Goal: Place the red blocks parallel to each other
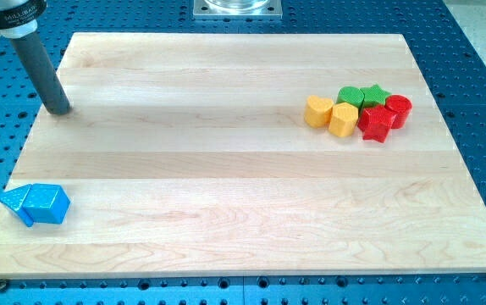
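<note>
Blue blocks come first at the view's left: a blue triangular block (13, 202) and a blue angular block (46, 204) touch each other at the lower left corner of the wooden surface (226, 186), partly overhanging its edge. Above them, near the upper left edge, my tip (58, 109) rests on the wood, the dark rod leaning up toward the view's top left; no claw is fitted, so there is nothing to call spread or pressed together. My tip is well apart from every block. Across bare wood, at the view's right, sits a tight cluster: a yellow heart-shaped block (317, 111), then a yellow angular block (343, 120) touching it, with a green rounded block (350, 96) and a green star block (376, 94) behind them. Farthest right are the two red blocks: a red star block (377, 124) in front, and a red cylinder block (398, 109) touching it from behind-right. Both are compact shapes; I cannot tell a long axis or a pointing direction for either.
</note>
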You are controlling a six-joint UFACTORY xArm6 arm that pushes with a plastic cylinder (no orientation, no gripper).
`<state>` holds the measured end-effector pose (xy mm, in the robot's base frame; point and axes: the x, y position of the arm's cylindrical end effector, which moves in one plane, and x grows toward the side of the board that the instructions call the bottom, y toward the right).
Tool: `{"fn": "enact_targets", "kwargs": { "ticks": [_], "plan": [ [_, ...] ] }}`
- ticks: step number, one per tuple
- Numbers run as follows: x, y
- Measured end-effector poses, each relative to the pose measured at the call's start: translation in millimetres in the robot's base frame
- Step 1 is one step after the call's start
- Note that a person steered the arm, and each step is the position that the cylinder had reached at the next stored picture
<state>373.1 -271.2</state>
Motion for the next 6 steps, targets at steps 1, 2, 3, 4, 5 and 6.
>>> {"fn": "enact_targets", "kwargs": {
  "ticks": [1,2,3,4,5,6],
  "plan": [
    [0.0,0.0],
    [0.4,0.0],
    [-5.9,2.0],
    [-4.2,12.0],
    [1.2,69.3],
    [-12.1,150.1]
  ]
}}
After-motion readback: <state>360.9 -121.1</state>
